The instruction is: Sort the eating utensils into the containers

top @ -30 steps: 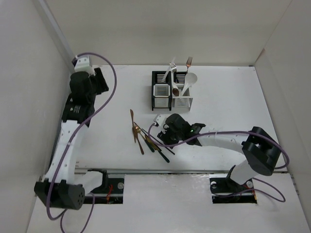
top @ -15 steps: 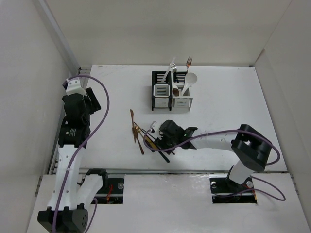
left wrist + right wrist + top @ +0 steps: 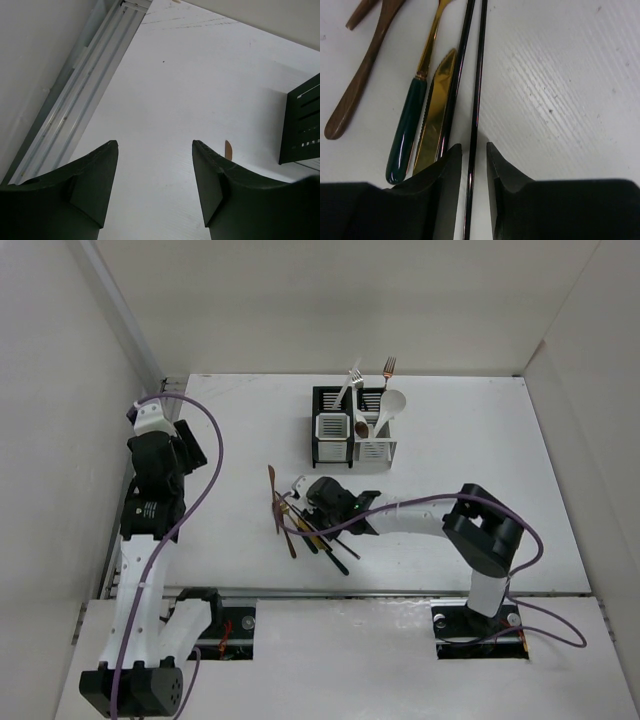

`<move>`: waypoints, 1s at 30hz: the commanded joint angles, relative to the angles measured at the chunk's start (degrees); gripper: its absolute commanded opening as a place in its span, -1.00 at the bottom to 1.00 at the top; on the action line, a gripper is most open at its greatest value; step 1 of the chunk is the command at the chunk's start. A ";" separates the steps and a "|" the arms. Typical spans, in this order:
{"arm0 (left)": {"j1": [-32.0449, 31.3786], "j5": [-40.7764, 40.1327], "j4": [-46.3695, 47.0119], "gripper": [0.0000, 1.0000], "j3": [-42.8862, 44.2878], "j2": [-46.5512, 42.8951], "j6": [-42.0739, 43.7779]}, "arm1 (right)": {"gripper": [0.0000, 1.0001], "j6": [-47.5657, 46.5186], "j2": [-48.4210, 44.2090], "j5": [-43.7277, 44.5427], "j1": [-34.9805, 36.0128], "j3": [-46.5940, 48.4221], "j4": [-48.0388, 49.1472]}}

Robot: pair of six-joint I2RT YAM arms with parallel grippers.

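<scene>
White table point(image 3: 480, 475), loose cutlery point(image 3: 288, 537), two caddies point(image 3: 333, 427)

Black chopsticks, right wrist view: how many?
2. One chopstick lies between the fingers of the right gripper; the other just left, beside the gold knife. Others may be hidden.

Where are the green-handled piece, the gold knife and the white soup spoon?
green-handled piece point(image 3: 405, 132): right wrist view, middle of its handle.
gold knife point(image 3: 438, 107): right wrist view, flat of its blade.
white soup spoon point(image 3: 394, 403): top external view, on its bowl.
</scene>
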 commanded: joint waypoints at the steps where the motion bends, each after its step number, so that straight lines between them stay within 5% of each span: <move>1: 0.36 -1.06 1.61 0.15 1.36 0.52 0.58 | -0.38 -0.72 4.05 1.71 0.51 1.39 -5.03; 4: 0.36 -1.77 1.61 0.18 1.88 0.53 1.71 | -0.47 -0.10 4.06 1.71 0.51 0.00 -5.04; 8: 0.36 -1.77 2.84 0.18 1.88 1.14 1.72 | -1.00 0.43 3.96 2.58 0.51 -1.07 -4.51; 20: 0.36 0.78 5.38 0.18 1.36 1.67 3.92 | -1.00 2.36 -11.04 7.95 0.51 0.60 -3.11; 30: 0.36 2.36 8.55 0.18 3.37 7.73 4.44 | -1.00 -2.47 -16.77 8.31 -6.24 16.59 10.84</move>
